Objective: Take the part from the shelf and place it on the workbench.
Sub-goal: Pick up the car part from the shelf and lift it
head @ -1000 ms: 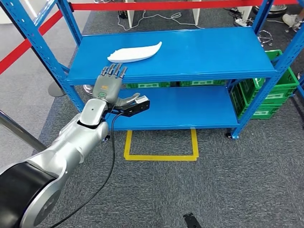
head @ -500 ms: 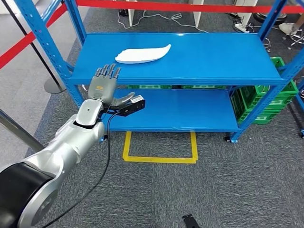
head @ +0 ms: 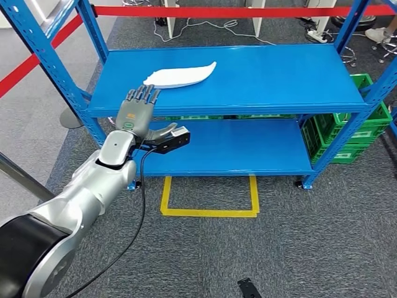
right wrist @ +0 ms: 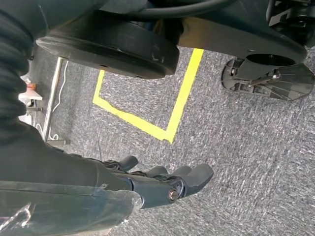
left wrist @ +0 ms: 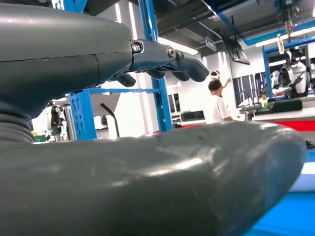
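Our left hand [head: 139,112], fingers spread & empty, has crept up to the blue metal shelf's [head: 262,81] front edge; the long white curved plastic part [head: 180,76] lies just beyond on top, so grasp comes next.

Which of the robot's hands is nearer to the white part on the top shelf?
Left. The left hand reaches up just short of the white part; the right hand hangs low over the carpet.
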Available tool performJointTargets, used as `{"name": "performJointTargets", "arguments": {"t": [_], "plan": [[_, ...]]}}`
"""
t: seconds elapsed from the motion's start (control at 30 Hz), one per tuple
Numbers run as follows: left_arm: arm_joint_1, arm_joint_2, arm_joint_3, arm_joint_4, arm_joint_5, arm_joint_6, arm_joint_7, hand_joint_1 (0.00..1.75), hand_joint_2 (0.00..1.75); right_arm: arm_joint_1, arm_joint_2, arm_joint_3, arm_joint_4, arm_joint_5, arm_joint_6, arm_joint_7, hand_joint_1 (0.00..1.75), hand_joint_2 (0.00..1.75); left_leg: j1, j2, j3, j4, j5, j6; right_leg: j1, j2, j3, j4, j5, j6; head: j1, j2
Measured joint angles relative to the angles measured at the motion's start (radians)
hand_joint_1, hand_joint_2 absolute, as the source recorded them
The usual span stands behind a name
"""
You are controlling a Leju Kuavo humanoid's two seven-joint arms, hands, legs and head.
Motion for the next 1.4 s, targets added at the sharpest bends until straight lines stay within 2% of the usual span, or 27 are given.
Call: {"name": "performJointTargets", "arguments": {"t": [0.07, 0.1, 0.13, 0.2, 0.27, 0.33, 0.43, 0.5, 0.57, 0.6, 0.63, 0.67, 0.7, 0.77, 0.8, 0.83, 0.93, 1.0, 1.03, 1.1, 1.13, 1.17, 1.2, 1.27, 1.3, 1.33, 1.4], "plan": [[0.003, 0.0, 0.0, 0.0, 0.0, -0.004, 0.004, 0.0, 0.0, 0.001, 0.0, -0.004, 0.0, 0.003, 0.0, -0.001, 0.0, 1.75, 0.006, 0.001, -0.068, 0.114, -0.032, -0.006, -0.001, -0.002, 0.006, 0.0, -0.005, -0.004, -0.001, 0.0], [0.005, 0.001, 0.0, 0.0, 0.0, -0.005, 0.007, 0.0, 0.0, 0.002, 0.0, -0.004, 0.0, 0.004, 0.001, -0.001, 0.0, 1.75, 0.008, 0.001, -0.086, 0.137, -0.026, -0.007, -0.002, -0.003, 0.009, 0.0, -0.007, -0.003, -0.001, 0.0], [0.006, 0.001, 0.0, 0.0, 0.0, -0.006, 0.008, 0.0, 0.0, 0.002, 0.0, -0.005, 0.0, 0.005, 0.001, -0.001, 0.0, 1.75, 0.01, 0.001, -0.086, 0.125, -0.004, -0.007, -0.003, -0.002, 0.013, 0.0, -0.01, -0.002, -0.001, 0.0], [0.004, 0.002, 0.0, 0.0, 0.0, -0.006, 0.009, 0.0, 0.0, 0.002, 0.0, -0.005, 0.0, 0.006, 0.001, -0.002, 0.0, 1.75, 0.012, 0.005, -0.041, 0.02, 0.068, -0.007, -0.005, -0.002, 0.022, 0.0, -0.017, 0.006, -0.002, 0.0], [0.0, 0.002, 0.0, 0.0, 0.0, -0.006, 0.01, 0.0, 0.0, 0.002, -0.001, -0.005, 0.0, 0.006, 0.002, -0.001, 0.0, 1.75, 0.012, 0.008, 0.012, -0.086, 0.101, -0.004, -0.002, -0.001, 0.026, 0.002, -0.026, 0.017, -0.004, 0.0], [-0.001, 0.0, 0.0, 0.0, 0.0, -0.006, 0.01, 0.0, 0.0, 0.002, -0.001, -0.005, 0.0, 0.006, 0.002, 0.0, 0.0, 1.75, 0.01, 0.008, 0.029, -0.121, 0.094, 0.004, 0.002, -0.001, 0.027, -0.001, -0.03, 0.026, -0.004, 0.0], [0.002, 0.002, 0.0, -0.001, 0.0, -0.005, 0.01, 0.0, 0.0, 0.003, -0.001, -0.005, 0.0, 0.006, 0.002, 0.0, 0.0, 1.75, 0.01, 0.006, 0.032, -0.125, 0.09, 0.023, -0.001, -0.003, 0.031, -0.007, -0.034, 0.039, 0.0, 0.0], [0.001, 0.001, 0.0, -0.001, 0.0, -0.005, 0.01, 0.0, 0.0, 0.003, -0.001, -0.005, 0.0, 0.006, 0.002, 0.0, 0.0, 1.75, 0.012, 0.005, 0.039, -0.129, 0.087, 0.037, 0.0, -0.004, 0.007, 0.048, -0.066, 0.043, 0.005, 0.0], [0.003, 0.001, 0.0, -0.002, 0.0, -0.005, 0.01, 0.0, 0.0, -0.002, -0.001, -0.005, 0.0, 0.005, 0.002, -0.001, 0.0, 1.75, 0.009, 0.005, 0.046, -0.129, 0.08, 0.046, 0.005, -0.004, -0.058, 0.179, -0.12, 0.043, 0.009, 0.0], [0.005, 0.001, 0.0, -0.002, 0.0, -0.005, 0.009, 0.0, 0.0, -0.006, -0.001, -0.005, 0.0, 0.005, 0.002, -0.002, 0.0, 1.75, 0.007, 0.005, 0.05, -0.129, 0.077, 0.05, 0.007, -0.004, -0.091, 0.24, -0.138, 0.042, 0.01, 0.0], [0.008, 0.001, 0.0, -0.002, 0.0, -0.005, 0.007, 0.0, 0.0, -0.009, -0.001, -0.005, 0.0, 0.004, 0.001, -0.003, 0.0, 1.75, 0.005, 0.004, 0.055, -0.129, 0.074, 0.052, 0.009, -0.004, -0.112, 0.273, -0.138, 0.041, 0.01, 0.0], [0.009, 0.0, 0.0, -0.002, 0.0, -0.006, 0.004, 0.0, 0.0, -0.01, -0.001, -0.006, 0.0, 0.002, 0.001, -0.003, 0.0, 1.75, 0.003, 0.003, 0.06, -0.129, 0.07, 0.053, 0.01, -0.004, -0.115, 0.267, -0.118, 0.039, 0.01, 0.0], [0.008, -0.001, 0.0, -0.002, 0.0, -0.006, 0.002, 0.0, 0.0, -0.01, -0.001, -0.006, 0.0, 0.0, 0.001, -0.003, 0.0, 1.75, 0.002, 0.001, 0.066, -0.128, 0.066, 0.052, 0.011, -0.004, -0.099, 0.223, -0.081, 0.036, 0.01, 0.0], [0.005, -0.007, 0.0, -0.002, 0.0, -0.008, -0.002, 0.0, 0.0, -0.004, -0.001, -0.009, 0.0, -0.003, 0.0, -0.003, 0.0, 1.75, -0.001, -0.004, 0.077, -0.127, 0.058, 0.048, 0.013, -0.004, -0.046, 0.092, -0.004, 0.028, 0.011, 0.0], [0.003, -0.01, 0.0, -0.002, -0.001, -0.009, -0.001, 0.0, 0.0, -0.002, -0.001, -0.011, 0.0, -0.004, 0.0, -0.003, 0.0, 1.75, -0.003, -0.006, 0.077, -0.126, 0.056, 0.045, 0.014, -0.004, -0.023, 0.039, 0.014, 0.025, 0.011, 0.0], [0.001, -0.012, 0.0, -0.002, -0.002, -0.01, -0.001, 0.0, 0.0, 0.0, -0.001, -0.012, 0.0, -0.004, 0.0, -0.003, 0.0, 1.75, -0.004, -0.007, 0.076, -0.125, 0.055, 0.041, 0.015, -0.003, -0.011, 0.01, 0.018, 0.022, 0.011, 0.0], [0.001, -0.015, 0.0, -0.002, -0.003, -0.012, -0.001, 0.0, 0.0, 0.0, -0.001, -0.014, 0.0, -0.005, 0.0, -0.005, 0.0, 1.75, -0.005, -0.005, 0.072, -0.124, 0.054, 0.027, 0.013, 0.001, -0.003, -0.007, 0.011, 0.012, 0.01, 0.0], [-0.001, -0.017, 0.0, -0.002, -0.003, -0.011, -0.001, 0.0, 0.0, 0.0, 0.0, -0.014, 0.0, -0.004, 0.001, -0.006, 0.0, 1.75, -0.004, -0.003, 0.052, -0.083, 0.029, 0.014, 0.006, 0.0, 0.005, -0.013, 0.011, 0.004, 0.006, 0.0], [-0.002, -0.017, 0.0, -0.002, -0.003, -0.011, -0.001, 0.0, 0.0, 0.001, 0.0, -0.014, 0.0, -0.004, 0.001, -0.006, 0.0, 1.75, -0.002, -0.001, 0.027, -0.034, 0.007, 0.006, 0.004, -0.001, 0.009, -0.015, 0.01, 0.001, 0.004, 0.0], [0.0, -0.017, 0.0, -0.002, -0.003, -0.012, -0.001, 0.0, 0.0, 0.001, 0.0, -0.015, 0.0, -0.003, 0.0, -0.006, 0.0, 1.75, 0.005, 0.0, -0.046, 0.094, -0.039, -0.004, 0.002, -0.003, 0.013, -0.016, 0.006, -0.002, 0.001, 0.0], [0.002, -0.016, 0.0, -0.002, -0.003, -0.012, -0.001, 0.0, 0.0, 0.002, 0.0, -0.015, 0.0, -0.003, 0.0, -0.006, 0.0, 1.75, 0.008, 0.001, -0.074, 0.135, -0.044, -0.007, 0.001, -0.003, 0.014, -0.016, 0.004, -0.002, 0.001, 0.0], [0.004, -0.016, 0.0, -0.002, -0.003, -0.012, -0.001, 0.0, 0.0, 0.002, 0.0, -0.015, 0.0, -0.003, 0.0, -0.006, 0.0, 1.75, 0.011, 0.001, -0.086, 0.143, -0.03, -0.009, -0.001, -0.003, 0.017, -0.015, 0.002, -0.001, 0.001, 0.0], [0.005, -0.015, 0.0, -0.002, -0.003, -0.012, -0.001, 0.0, 0.0, 0.002, 0.0, -0.015, 0.0, -0.003, 0.0, -0.006, 0.0, 1.75, 0.013, 0.001, -0.078, 0.114, 0.0, -0.011, -0.003, -0.002, 0.021, -0.015, -0.001, 0.002, 0.001, 0.0], [0.002, -0.015, 0.0, -0.002, -0.003, -0.012, -0.001, 0.0, 0.0, 0.003, 0.0, -0.015, 0.0, -0.003, 0.0, -0.006, 0.0, 1.75, 0.018, 0.004, -0.022, -0.008, 0.075, -0.016, -0.005, -0.002, 0.03, -0.015, -0.01, 0.012, 0.001, 0.0], [0.0, -0.015, 0.0, -0.002, -0.003, -0.012, -0.001, 0.0, 0.0, 0.003, 0.0, -0.015, 0.0, -0.003, 0.0, -0.006, 0.0, 1.75, 0.019, 0.005, 0.006, -0.067, 0.093, -0.014, -0.005, -0.001, 0.032, -0.013, -0.015, 0.018, 0.0, 0.0], [-0.002, -0.016, 0.0, -0.002, -0.003, -0.012, -0.001, 0.0, 0.0, 0.003, -0.001, -0.015, 0.0, -0.003, 0.0, -0.005, 0.0, 1.75, 0.019, 0.006, 0.025, -0.105, 0.099, -0.01, -0.003, -0.001, 0.033, -0.013, -0.018, 0.025, 0.0, 0.0], [-0.002, -0.017, 0.0, -0.002, -0.003, -0.012, -0.001, 0.0, 0.0, 0.004, -0.001, -0.015, 0.0, -0.003, 0.0, -0.005, 0.0, 1.75, 0.017, 0.004, 0.036, -0.129, 0.089, 0.005, -0.002, -0.001, 0.035, -0.018, -0.022, 0.037, 0.0, 0.0]]}}
